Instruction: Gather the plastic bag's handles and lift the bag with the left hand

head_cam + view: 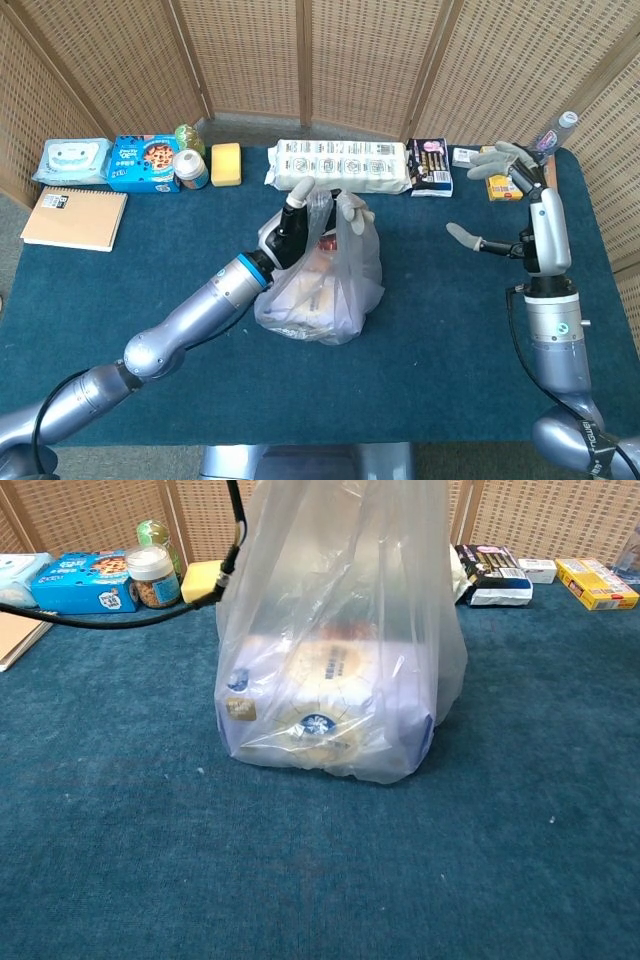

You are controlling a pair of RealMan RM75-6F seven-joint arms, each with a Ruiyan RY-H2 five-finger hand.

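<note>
Plastic bag (pixel 325 285) mid-bench (pixel 440 340) with packaged goods inside, its handles (pixel 322 205) bunched at the top in the left hand (pixel 290 228) gripping from the bag's left, right hand (pixel 505 200) well apart, fingers spread, holding nothing

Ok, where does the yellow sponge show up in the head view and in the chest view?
Head view: the yellow sponge lies at the table's far edge, left of centre, beside the jar.
Chest view: the sponge sits upper left, just left of the plastic bag.
Shared landmark: the jar beside it.
</note>
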